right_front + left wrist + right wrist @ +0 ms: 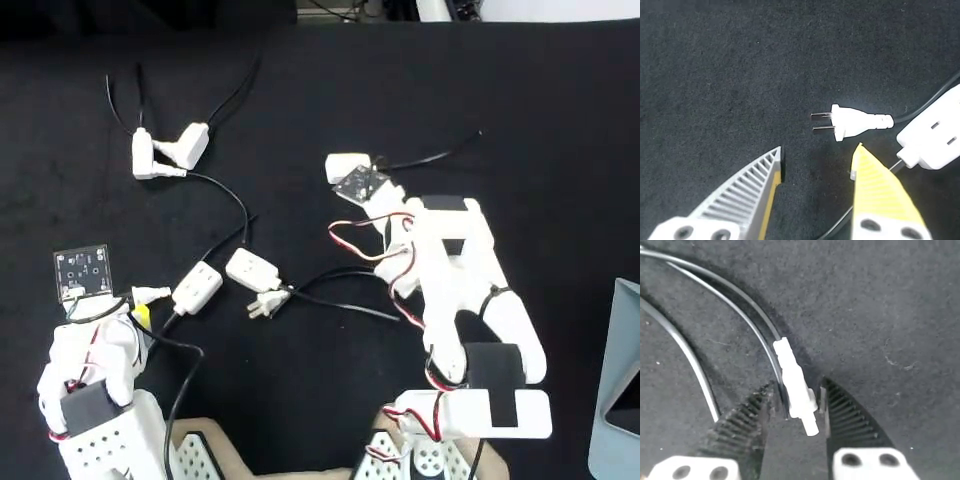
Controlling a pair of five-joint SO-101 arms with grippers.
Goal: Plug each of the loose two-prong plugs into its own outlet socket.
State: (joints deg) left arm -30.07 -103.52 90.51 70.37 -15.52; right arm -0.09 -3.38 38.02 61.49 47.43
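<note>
One loose plug (852,122) beside parted left gripper (819,150); half-hidden plug (792,377) between jaws of right gripper (798,387).

White arms (455,270), red-white wires (365,245), yellow-fingered claw (819,150)

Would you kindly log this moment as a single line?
left hand open by loose plug beside socket | right hand part open around second plug
</note>
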